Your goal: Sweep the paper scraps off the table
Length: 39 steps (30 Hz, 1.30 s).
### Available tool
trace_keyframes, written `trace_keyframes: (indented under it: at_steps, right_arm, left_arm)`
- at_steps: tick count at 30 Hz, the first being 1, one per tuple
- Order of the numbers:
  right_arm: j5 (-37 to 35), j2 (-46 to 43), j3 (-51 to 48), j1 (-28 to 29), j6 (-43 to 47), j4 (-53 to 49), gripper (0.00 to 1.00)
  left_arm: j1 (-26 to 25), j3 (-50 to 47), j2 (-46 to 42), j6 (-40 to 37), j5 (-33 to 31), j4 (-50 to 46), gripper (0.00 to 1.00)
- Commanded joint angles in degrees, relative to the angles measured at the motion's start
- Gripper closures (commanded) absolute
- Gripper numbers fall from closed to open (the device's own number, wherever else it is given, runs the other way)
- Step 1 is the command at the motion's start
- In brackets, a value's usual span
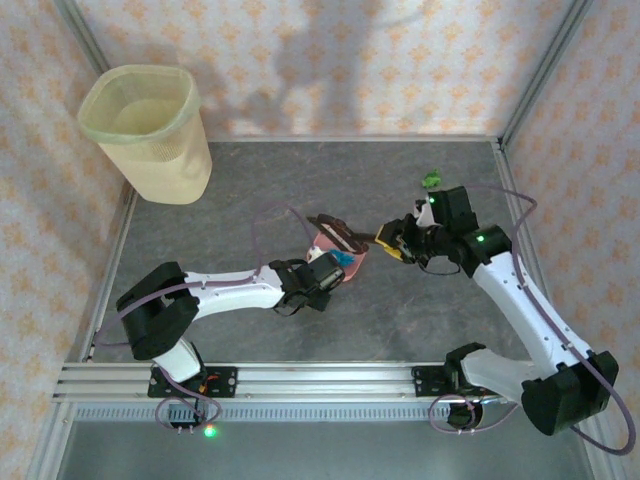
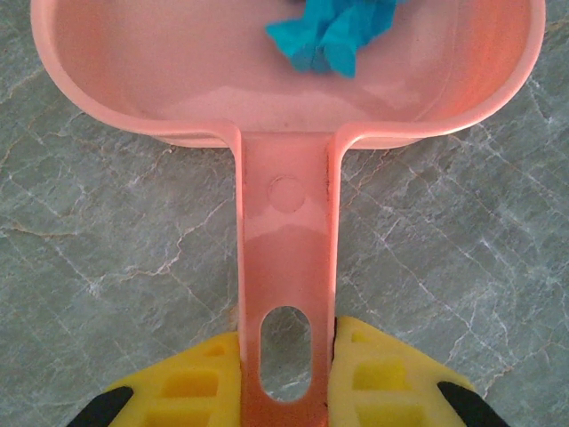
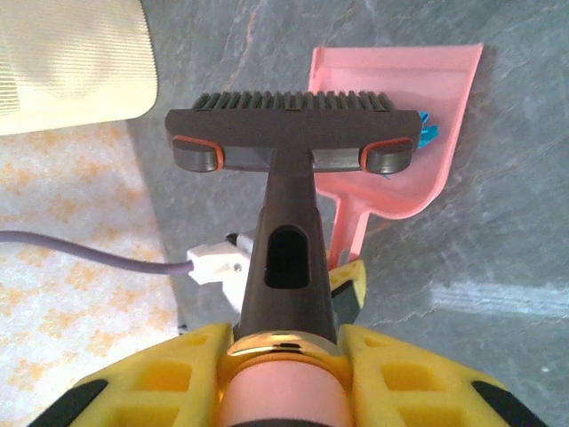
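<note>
The pink dustpan (image 1: 330,243) lies on the grey table (image 1: 420,310) near the middle. My left gripper (image 2: 286,374) is shut on its handle, the yellow fingers (image 2: 382,378) pressing both sides. A teal-blue paper scrap (image 2: 333,36) lies inside the pan (image 2: 178,80). My right gripper (image 3: 284,374) is shut on the handle of a dark brush (image 3: 293,142). The bristles hang over the mouth of the dustpan (image 3: 391,98). The blue scrap (image 3: 425,132) peeks out beside the brush head. A green paper scrap (image 1: 431,181) lies on the table at the back right, beyond the right gripper (image 1: 395,240).
A cream mesh waste bin (image 1: 150,130) stands in the far left corner, also at the upper left in the right wrist view as the bin (image 3: 71,62). Aluminium rails (image 1: 300,380) edge the table, with patterned walls behind and at both sides.
</note>
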<state>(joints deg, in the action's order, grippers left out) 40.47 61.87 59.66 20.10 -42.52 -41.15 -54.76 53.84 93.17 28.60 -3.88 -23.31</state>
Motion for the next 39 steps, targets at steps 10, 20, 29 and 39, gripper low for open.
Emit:
trace_keyframes:
  at_steps: [10, 20, 29, 39]
  right_arm:
    - [-10.43, -6.49, 2.94, -2.15, -2.53, 3.95, 1.00]
    - [-23.37, -8.12, -18.10, -2.18, 8.25, 34.78, 1.00]
    - [-23.80, -8.50, -35.84, -2.11, 12.19, 60.87, 1.00]
    - [-31.75, -4.53, -36.28, 3.99, 19.00, 60.64, 1.00]
  left_arm:
    - [-0.26, -1.00, -1.64, 0.50, -2.35, -0.68, 1.00]
    - [-0.27, -2.04, -2.89, 0.98, -2.90, 0.05, 1.00]
    - [-0.22, -3.96, -5.46, 1.72, -4.58, 1.03, 1.00]
    - [-0.17, -5.94, -15.54, 6.14, -11.65, -3.75, 1.00]
